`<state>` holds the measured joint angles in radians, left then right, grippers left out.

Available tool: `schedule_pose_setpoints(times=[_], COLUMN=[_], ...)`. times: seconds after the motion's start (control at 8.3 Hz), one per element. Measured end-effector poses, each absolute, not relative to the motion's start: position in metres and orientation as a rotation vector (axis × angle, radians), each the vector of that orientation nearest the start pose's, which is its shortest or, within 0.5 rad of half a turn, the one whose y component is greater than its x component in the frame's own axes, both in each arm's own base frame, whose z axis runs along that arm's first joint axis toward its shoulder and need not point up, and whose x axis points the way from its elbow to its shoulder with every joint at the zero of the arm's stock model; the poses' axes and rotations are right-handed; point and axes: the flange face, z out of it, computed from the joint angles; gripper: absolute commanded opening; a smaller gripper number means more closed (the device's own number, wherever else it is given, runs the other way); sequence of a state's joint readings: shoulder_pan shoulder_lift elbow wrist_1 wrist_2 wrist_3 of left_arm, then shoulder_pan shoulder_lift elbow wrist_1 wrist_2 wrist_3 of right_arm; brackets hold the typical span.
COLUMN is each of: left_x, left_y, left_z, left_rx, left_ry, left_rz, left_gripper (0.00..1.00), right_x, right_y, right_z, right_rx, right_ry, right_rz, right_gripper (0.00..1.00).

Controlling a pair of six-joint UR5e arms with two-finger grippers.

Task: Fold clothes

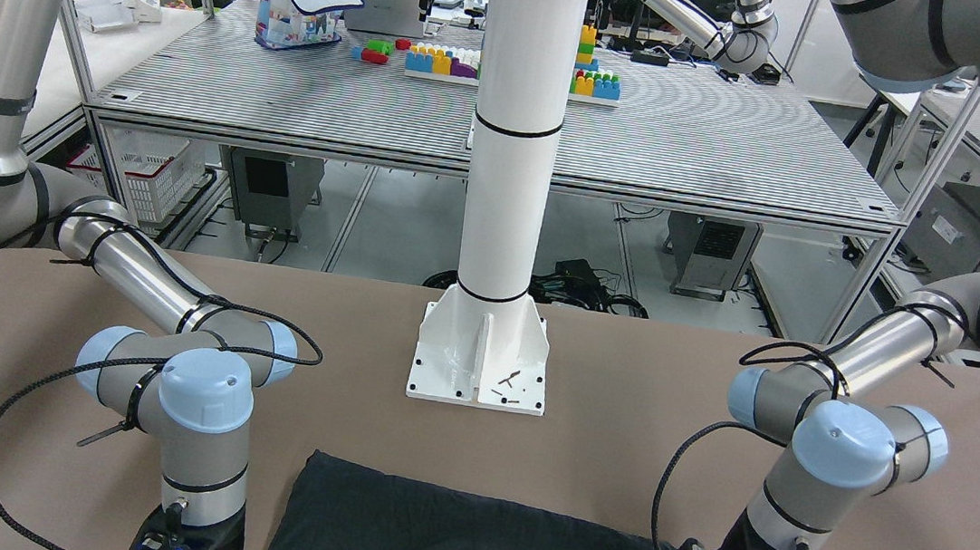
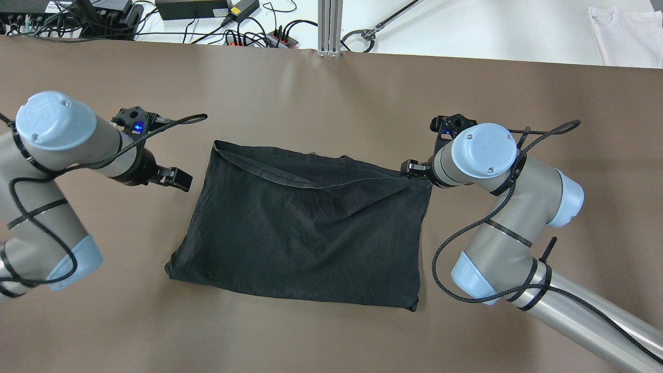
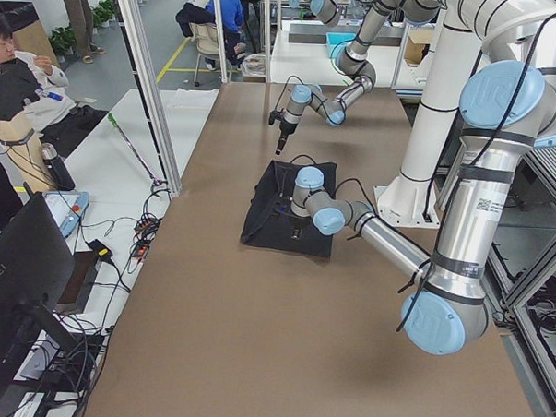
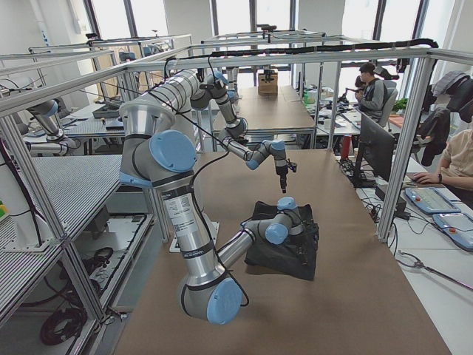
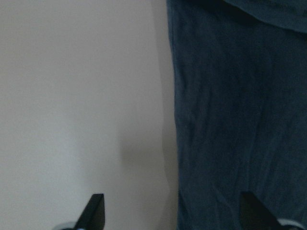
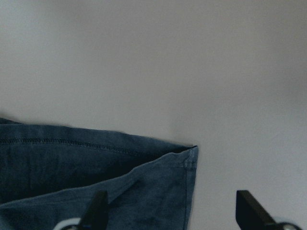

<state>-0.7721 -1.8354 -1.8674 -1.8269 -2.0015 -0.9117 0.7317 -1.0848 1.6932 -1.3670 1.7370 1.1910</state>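
— Where do you see the clothes?
— The black garment [image 2: 305, 233] lies on the table [image 2: 311, 93], just out from the white pole's base plate [image 1: 481, 361].
— And the fingers?
— You have both pairs spread apart. The left gripper [image 5: 173, 213] straddles a side edge, and the right gripper [image 6: 172, 211] straddles a hemmed corner far from the plate.

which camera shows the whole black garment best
Overhead exterior: the black garment lies in frame with nearly its whole outline and the folded-over hem visible. Front-facing crops it at the picture's bottom edge. The side views show it small and partly hidden. Each wrist view catches only one edge or corner.
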Motion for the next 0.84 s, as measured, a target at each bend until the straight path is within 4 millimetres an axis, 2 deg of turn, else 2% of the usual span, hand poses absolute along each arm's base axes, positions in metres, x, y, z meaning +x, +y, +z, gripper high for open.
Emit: schedule_pose_setpoints(times=[0.24, 0.36, 0.48, 0.6, 0.72, 0.84], left_x=[0.374, 0.384, 0.393, 0.402, 0.408, 0.413], left_y=[-0.423, -0.408, -0.396, -0.387, -0.383, -0.382], left_z=[0.374, 0.382, 0.388, 0.392, 0.396, 0.402], left_rx=[0.201, 0.198, 0.195, 0.192, 0.187, 0.183], left_ry=[0.899, 0.900, 0.895, 0.890, 0.882, 0.871], left_rz=[0.107, 0.114, 0.119, 0.126, 0.132, 0.135], left_gripper=[0.96, 0.81, 0.74, 0.74, 0.72, 0.65], right_x=[-0.414, -0.414, -0.414, -0.414, -0.414, -0.414], right_y=[-0.527, -0.527, -0.526, -0.526, -0.526, -0.526], right_z=[0.311, 0.311, 0.311, 0.311, 0.311, 0.312], right_rx=[0.295, 0.295, 0.295, 0.295, 0.294, 0.294], right_ry=[-0.775, -0.776, -0.776, -0.776, -0.776, -0.775], right_rz=[0.263, 0.263, 0.263, 0.263, 0.264, 0.264], right_gripper=[0.94, 0.94, 0.94, 0.94, 0.94, 0.94])
